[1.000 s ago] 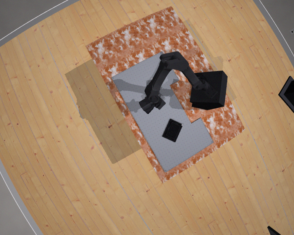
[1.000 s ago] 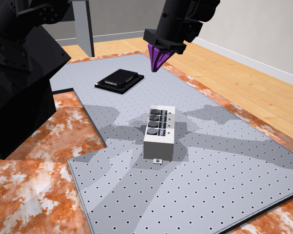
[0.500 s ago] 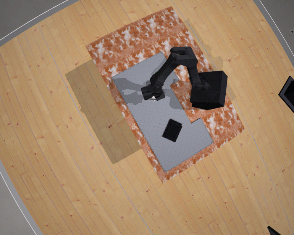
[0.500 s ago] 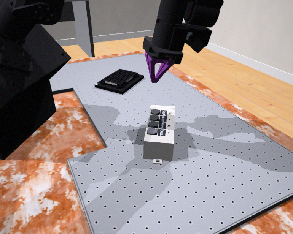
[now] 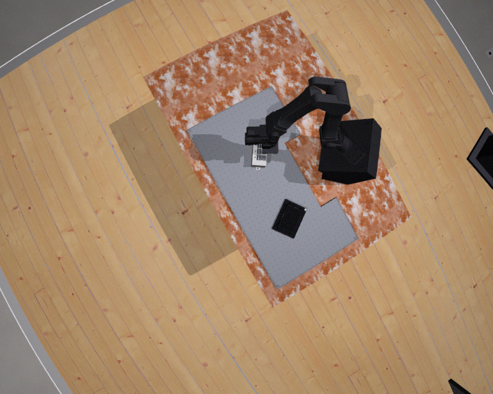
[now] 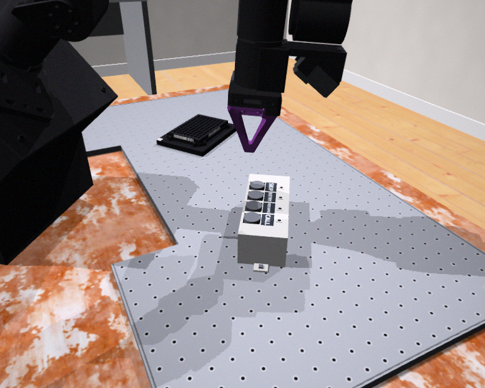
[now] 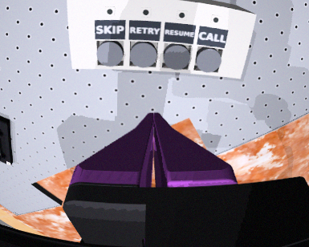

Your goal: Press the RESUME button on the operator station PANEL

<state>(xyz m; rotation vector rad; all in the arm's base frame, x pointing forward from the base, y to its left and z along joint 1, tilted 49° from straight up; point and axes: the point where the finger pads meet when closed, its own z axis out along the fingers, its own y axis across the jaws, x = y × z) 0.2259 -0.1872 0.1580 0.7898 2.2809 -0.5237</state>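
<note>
The closed purple claw [image 7: 155, 117] hangs short of PANEL [image 7: 83, 23], whose buttons read SKIP, RETRY, RESUME, CALL.

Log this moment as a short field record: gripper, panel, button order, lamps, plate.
gripper: gripper shut on nothing, purple fingers meeting in a point, raised above the panel, touching no button
panel: white box PANEL on the perforated board
button order, wrist view, left to right: SKIP, RETRY, RESUME, CALL
lamps: four small dots beyond the names, none looks lit
plate: 96-well plate B38 lying on plate nest N1, away from the arm's tip
</note>
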